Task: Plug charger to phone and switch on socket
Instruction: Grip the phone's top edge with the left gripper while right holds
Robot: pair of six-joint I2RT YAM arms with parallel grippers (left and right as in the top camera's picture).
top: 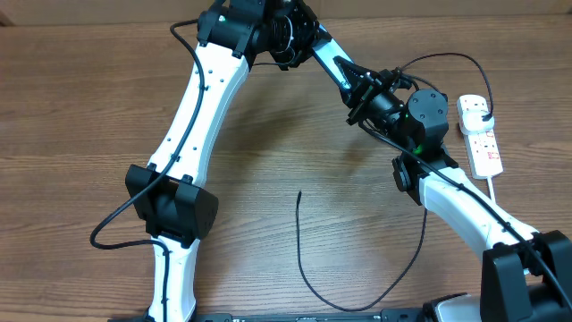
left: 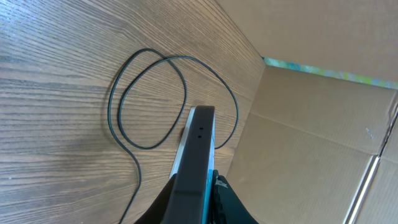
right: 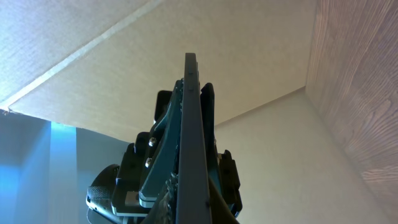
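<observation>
The phone (left: 198,155) is held edge-on, dark rim toward the camera and a cyan strip of screen along its right side. My left gripper (left: 194,199) is shut on its near end. In the right wrist view the same phone (right: 189,124) rises between my right gripper (right: 193,190), also shut on it, with the left gripper's body close behind. Overhead, both grippers meet at the upper right, left gripper (top: 350,79) and right gripper (top: 384,94), with the phone (top: 340,64) between them. The charger cable (top: 304,268) lies looped on the table with its tip free. The white socket (top: 483,143) lies at the far right.
A white plug (top: 480,107) sits in the socket's top outlet. Cable loops (left: 118,106) lie on the wood beyond the phone. A cardboard wall (left: 311,124) borders the table's far side. The socket's white lead (top: 497,192) runs down toward the right arm.
</observation>
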